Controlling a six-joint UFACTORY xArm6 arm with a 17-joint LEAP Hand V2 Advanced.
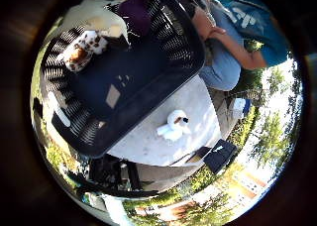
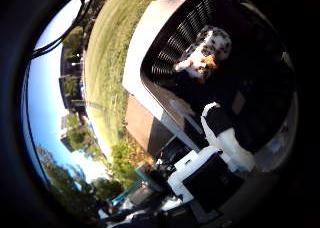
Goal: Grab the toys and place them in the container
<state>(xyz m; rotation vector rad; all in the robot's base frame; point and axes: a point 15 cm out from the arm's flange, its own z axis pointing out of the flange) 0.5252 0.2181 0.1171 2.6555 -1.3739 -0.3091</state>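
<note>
Only a small part of the hand (image 2: 215, 158) shows, in the thumb side palm view: a white and black finger (image 2: 222, 133) reaching in from the edge, roughly straight (not curled round anything), with a blocky white and black part of the hand's body at its base. It holds nothing.

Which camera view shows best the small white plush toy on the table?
The little finger side palm view: the small white plush toy lies unobstructed on the light grey table beside the black slatted basket. The thumb side view does not show it clearly.
</note>
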